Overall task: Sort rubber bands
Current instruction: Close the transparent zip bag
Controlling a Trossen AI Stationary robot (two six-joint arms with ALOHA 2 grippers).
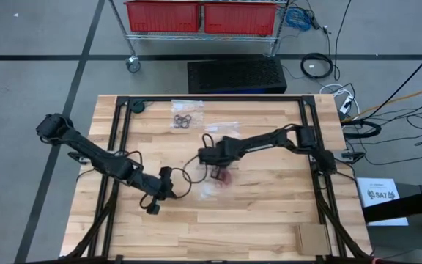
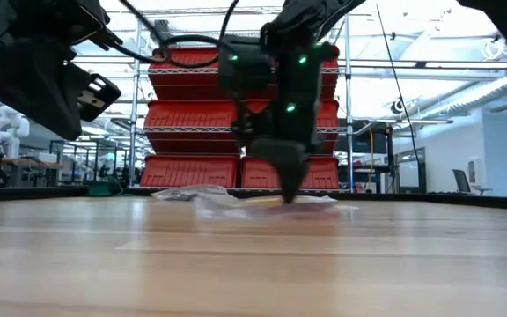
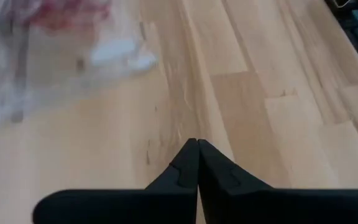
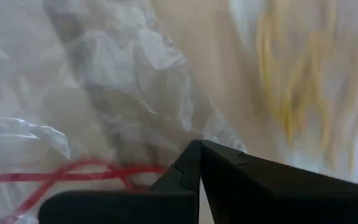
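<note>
Three colours partly sorted: black rubber bands [image 1: 183, 119] bagged beyond the right pincer [image 1: 219, 174], closed over red bands [image 4: 73, 174]; left pincer [image 1: 153, 208] closed, empty.

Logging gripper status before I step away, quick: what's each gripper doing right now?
Left gripper: shut, holding nothing, above bare table.
Right gripper: shut, tips down at the clear plastic bags by red rubber bands; a grip cannot be told.

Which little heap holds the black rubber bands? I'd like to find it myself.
Start at the wooden table and look to its far edge, toward the red bins. The black rubber bands lie there on a clear plastic bag, apart from both arms. The bands under the right gripper are red.
</note>
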